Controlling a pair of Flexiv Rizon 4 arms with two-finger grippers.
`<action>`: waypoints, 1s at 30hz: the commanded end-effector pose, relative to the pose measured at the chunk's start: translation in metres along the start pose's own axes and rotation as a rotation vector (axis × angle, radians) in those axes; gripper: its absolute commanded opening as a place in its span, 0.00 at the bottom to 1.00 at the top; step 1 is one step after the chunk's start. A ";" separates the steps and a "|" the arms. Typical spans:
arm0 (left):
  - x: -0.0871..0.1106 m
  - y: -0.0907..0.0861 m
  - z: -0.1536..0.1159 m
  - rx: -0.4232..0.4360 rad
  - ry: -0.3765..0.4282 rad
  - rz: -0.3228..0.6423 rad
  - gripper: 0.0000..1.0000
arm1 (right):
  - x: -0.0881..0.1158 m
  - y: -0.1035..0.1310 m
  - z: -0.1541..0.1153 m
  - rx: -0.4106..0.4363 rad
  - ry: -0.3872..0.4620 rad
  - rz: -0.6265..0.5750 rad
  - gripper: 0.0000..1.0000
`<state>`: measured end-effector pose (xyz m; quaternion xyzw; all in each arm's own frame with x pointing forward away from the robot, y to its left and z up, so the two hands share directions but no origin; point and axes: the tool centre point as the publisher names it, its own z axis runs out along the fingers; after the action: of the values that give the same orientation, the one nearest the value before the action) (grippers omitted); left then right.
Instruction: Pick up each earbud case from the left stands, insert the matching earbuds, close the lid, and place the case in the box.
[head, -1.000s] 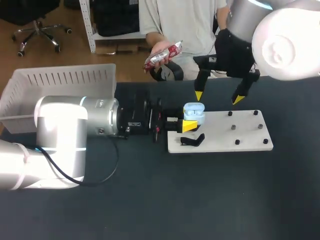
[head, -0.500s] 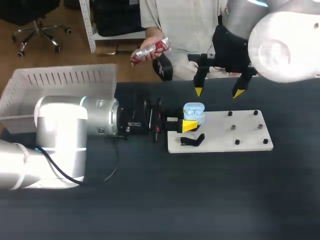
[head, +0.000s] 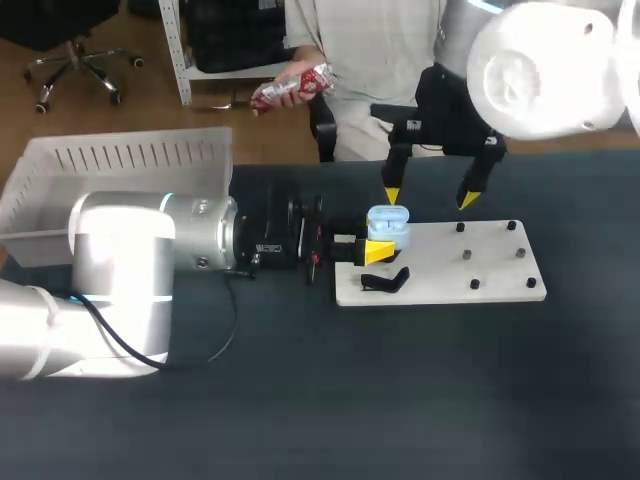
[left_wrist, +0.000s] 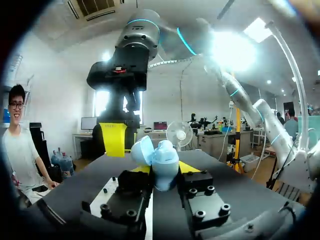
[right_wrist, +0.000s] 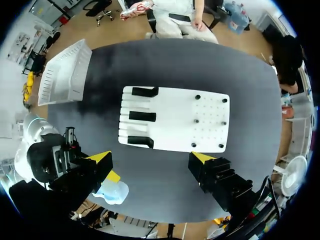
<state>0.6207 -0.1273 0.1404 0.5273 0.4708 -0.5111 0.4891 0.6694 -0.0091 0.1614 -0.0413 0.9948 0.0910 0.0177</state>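
white slatted box (head: 120, 165) beside my left arm, well back from its fingers. my left gripper (left_wrist: 164, 171) grips a pale blue earbud case (head: 388, 224) from both sides, lid open, over the end of the white board (head: 480, 275) nearest that gripper, just beside a black stand (head: 385, 280). my right gripper (head: 428, 197) hangs just beyond the case, fingers spread wide and empty.

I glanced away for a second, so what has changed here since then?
The right gripper drew back toward the far edge of the table, then came forward again, ending slightly left of its start, open and empty. The left gripper stayed shut on the open blue earbud case over the white board.
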 end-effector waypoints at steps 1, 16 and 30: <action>0.000 -0.001 0.001 -0.005 -0.001 0.002 0.00 | 0.001 0.004 -0.001 0.000 0.034 -0.003 1.00; 0.000 -0.001 0.001 -0.005 -0.001 0.002 0.00 | 0.020 0.012 -0.001 0.012 0.101 -0.006 1.00; 0.000 -0.001 0.001 -0.005 -0.001 0.002 0.00 | 0.029 0.010 -0.013 0.029 0.012 0.026 1.00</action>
<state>0.6207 -0.1273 0.1404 0.5273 0.4708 -0.5111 0.4891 0.6514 -0.0020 0.1649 -0.0395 0.9954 0.0829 -0.0287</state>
